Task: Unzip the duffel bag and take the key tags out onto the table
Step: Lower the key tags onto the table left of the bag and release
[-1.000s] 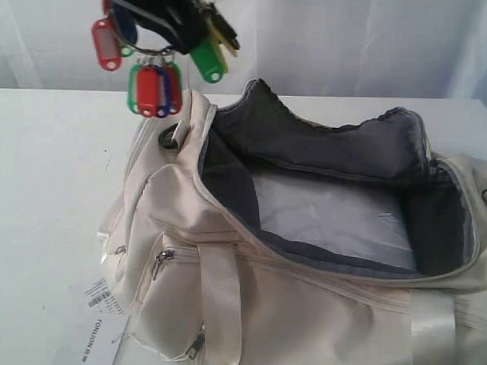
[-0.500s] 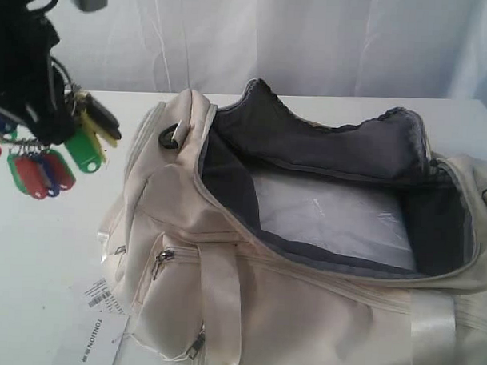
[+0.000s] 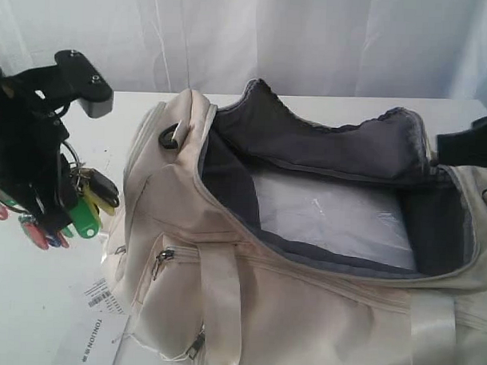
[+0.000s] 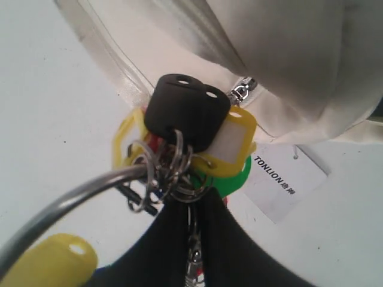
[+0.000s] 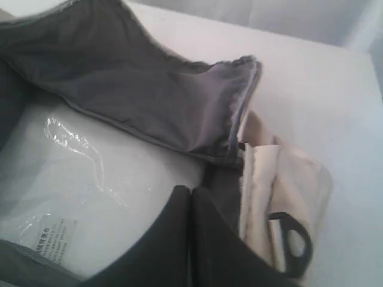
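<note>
The cream duffel bag [image 3: 223, 310] lies unzipped on the white table [image 3: 31, 303], its grey lining [image 3: 325, 145] showing. My left gripper [image 3: 54, 212] hangs low over the table just left of the bag, shut on the metal rings of the key tags [image 3: 84, 217]. In the left wrist view the gripper [image 4: 194, 200] pinches the rings, with black, yellow and green key tags [image 4: 230, 143] bunched beyond the fingertips beside the bag [image 4: 287, 60]. My right gripper [image 5: 190, 191] is shut and empty above the bag's right end; it shows at the exterior view's right edge [image 3: 469, 146].
A white barcode paper label [image 3: 90, 329] lies on the table by the bag's front left corner, also in the left wrist view [image 4: 287, 182]. A clear plastic-wrapped panel [image 5: 90, 191] lines the bag's bottom. A pale curtain hangs behind the table.
My left gripper has carried the key tags from above the bag's left end down and leftward to beside the bag. The right gripper has come into view at the right edge.
</note>
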